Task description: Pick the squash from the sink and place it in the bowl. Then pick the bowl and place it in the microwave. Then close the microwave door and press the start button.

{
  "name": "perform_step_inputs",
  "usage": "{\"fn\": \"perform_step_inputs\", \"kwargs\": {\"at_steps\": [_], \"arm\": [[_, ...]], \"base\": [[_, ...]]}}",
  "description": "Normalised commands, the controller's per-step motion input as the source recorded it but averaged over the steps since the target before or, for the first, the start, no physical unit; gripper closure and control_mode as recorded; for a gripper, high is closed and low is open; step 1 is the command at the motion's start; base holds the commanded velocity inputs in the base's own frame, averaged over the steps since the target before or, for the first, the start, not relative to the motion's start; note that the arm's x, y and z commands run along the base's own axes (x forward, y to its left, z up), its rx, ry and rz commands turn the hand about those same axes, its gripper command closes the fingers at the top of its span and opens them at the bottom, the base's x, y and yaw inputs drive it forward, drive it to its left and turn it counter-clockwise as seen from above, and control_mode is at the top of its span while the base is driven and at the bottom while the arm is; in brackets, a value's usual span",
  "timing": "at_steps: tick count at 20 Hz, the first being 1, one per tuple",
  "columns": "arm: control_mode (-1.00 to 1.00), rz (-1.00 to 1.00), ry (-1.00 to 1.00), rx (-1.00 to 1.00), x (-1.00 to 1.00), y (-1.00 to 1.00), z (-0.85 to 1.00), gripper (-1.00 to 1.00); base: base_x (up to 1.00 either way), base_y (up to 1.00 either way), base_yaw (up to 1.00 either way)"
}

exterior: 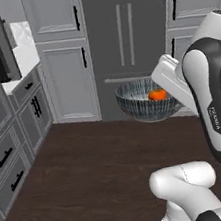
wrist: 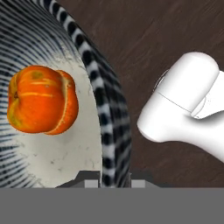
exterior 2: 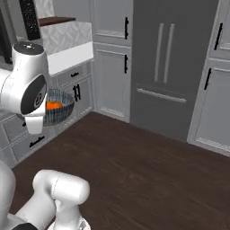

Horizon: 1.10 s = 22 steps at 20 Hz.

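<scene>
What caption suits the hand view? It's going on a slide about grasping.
Gripper pinching the ribbed bowl's rim, squash resting inside, carried above the dark wood floor.

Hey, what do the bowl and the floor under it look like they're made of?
Bowl: probably glazed ceramic, with fine dark and pale stripes outside and a matte, speckled cream inside under the squash. Floor: looks like dark brown wood planks with visible grain, low sheen.
</scene>
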Motion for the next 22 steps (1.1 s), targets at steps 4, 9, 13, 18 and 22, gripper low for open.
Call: {"fn": "perform_step_inputs", "kwargs": {"at_steps": [4,9,13,18,22], "arm": [[1.0,0.0,0.0,0.0,0.0,0.0,0.0,1.0],[1.0,0.0,0.0,0.0,0.0,0.0,0.0,1.0],[1.0,0.0,0.0,0.0,0.0,0.0,0.0,1.0],[1.0,0.0,0.0,0.0,0.0,0.0,0.0,1.0],[1.0,0.0,0.0,0.0,0.0,0.0,0.0,1.0]], "base": [[1.0,-0.39,0.6],[0.84,-0.79,0.51],[0.74,-0.74,0.44],[0.98,-0.57,0.45],[1.0,-0.16,0.46]]}}
